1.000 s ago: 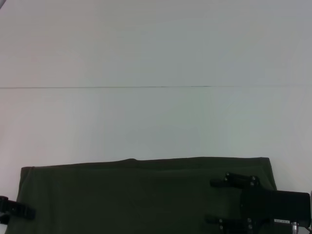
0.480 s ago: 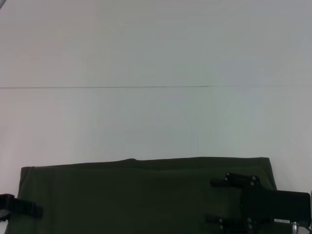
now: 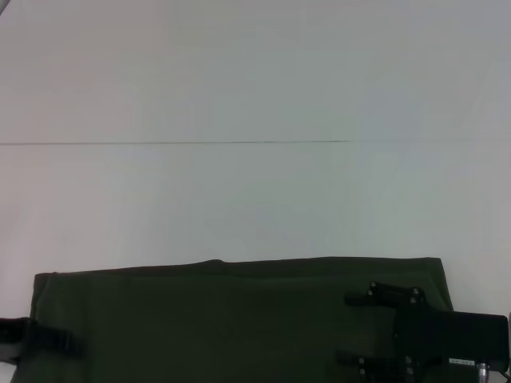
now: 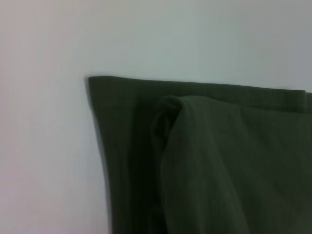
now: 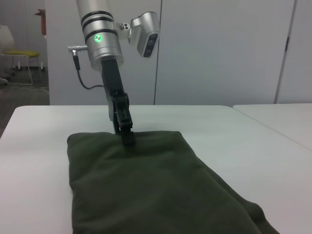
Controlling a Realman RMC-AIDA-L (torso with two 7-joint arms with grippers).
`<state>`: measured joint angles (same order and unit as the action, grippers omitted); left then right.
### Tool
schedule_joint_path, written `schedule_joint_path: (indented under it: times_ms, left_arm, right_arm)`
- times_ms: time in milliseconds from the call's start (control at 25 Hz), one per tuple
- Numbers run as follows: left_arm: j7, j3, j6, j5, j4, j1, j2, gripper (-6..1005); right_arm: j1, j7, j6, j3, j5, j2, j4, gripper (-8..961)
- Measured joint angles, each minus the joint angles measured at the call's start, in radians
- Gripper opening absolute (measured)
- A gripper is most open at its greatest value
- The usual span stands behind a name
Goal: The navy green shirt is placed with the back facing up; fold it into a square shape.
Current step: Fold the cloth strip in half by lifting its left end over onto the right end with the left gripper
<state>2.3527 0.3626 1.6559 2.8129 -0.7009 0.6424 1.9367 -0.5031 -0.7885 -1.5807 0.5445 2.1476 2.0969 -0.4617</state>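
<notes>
The navy green shirt [image 3: 223, 319] lies as a long folded band along the table's near edge, cut off by the bottom of the head view. My left gripper [image 3: 60, 343] is moving over the shirt's left end. In the right wrist view the left gripper [image 5: 127, 136] points down at a slant and touches the far end of the shirt [image 5: 141, 185]. The left wrist view shows a corner of the shirt [image 4: 219, 161] with a raised ridge of cloth on it. My right gripper [image 3: 359, 329] hovers open over the shirt's right end, its fingers far apart.
The white table [image 3: 255, 96] stretches far beyond the shirt, with a thin seam line across its middle. In the right wrist view a second white table [image 5: 282, 117] stands off to one side, and a yellow chair [image 5: 22, 56] stands in the background.
My left gripper has slid to the right, a little farther over the shirt's left end. The right gripper and the shirt have stayed put.
</notes>
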Motion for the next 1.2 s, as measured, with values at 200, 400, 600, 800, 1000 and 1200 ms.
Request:
schedule_joint_path:
  times_ms: [200, 400, 600, 800, 1000, 1200]
  left_arm:
    - [0.0, -0.001, 0.009, -0.02, 0.01, 0.004, -0.001, 786]
    - [0.0, 0.002, 0.01, -0.021, 0.016, 0.006, -0.001, 785]
    - [-0.004, 0.007, 0.012, -0.016, 0.017, 0.007, -0.001, 785]
    - [-0.01, 0.022, 0.029, -0.025, 0.0, 0.007, 0.003, 693]
    - [-0.012, 0.056, 0.023, -0.033, -0.007, 0.01, 0.009, 506]
    - [-0.006, 0.057, 0.017, -0.031, -0.007, 0.013, 0.01, 337]
  right_arm:
    - [0.0, 0.0, -0.001, 0.0, 0.0, 0.0, 0.0, 820]
    - [0.0, 0.0, -0.002, 0.0, 0.0, 0.0, 0.0, 820]
    - [0.0, 0.0, -0.004, 0.0, 0.0, 0.0, 0.0, 820]
    - [0.0, 0.0, -0.007, 0.0, -0.001, 0.0, 0.0, 820]
    - [0.001, -0.002, -0.008, 0.0, -0.013, -0.001, 0.0, 820]
    - [0.003, -0.003, -0.009, 0.0, -0.014, -0.002, 0.0, 820]
